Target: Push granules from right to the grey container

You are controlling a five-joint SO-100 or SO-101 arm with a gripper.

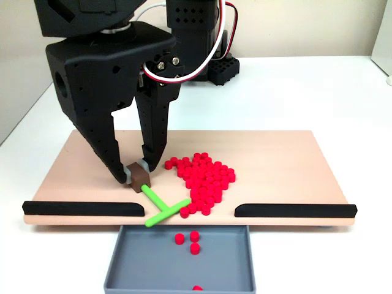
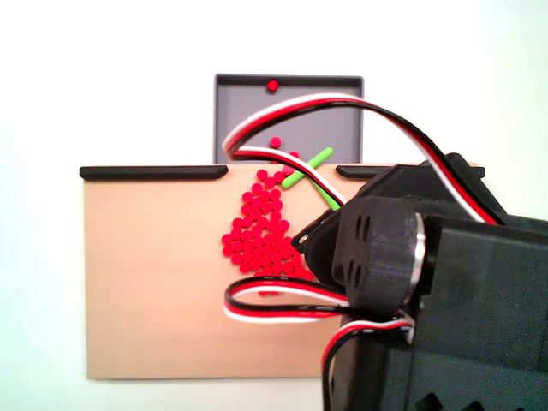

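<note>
No readable text, labels, brands or numbers can be made out anywhere in either fixed view, honestly nothing legible.

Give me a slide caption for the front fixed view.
End effector holding green T-stick beside red granules, four already in the grey container.

Bright even light, soft shadows, slightly blurry frames.

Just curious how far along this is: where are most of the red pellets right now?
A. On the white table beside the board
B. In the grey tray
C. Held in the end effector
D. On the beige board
D: the big cluster of pellets lies on the board, while just a few sit in the tray.
</note>
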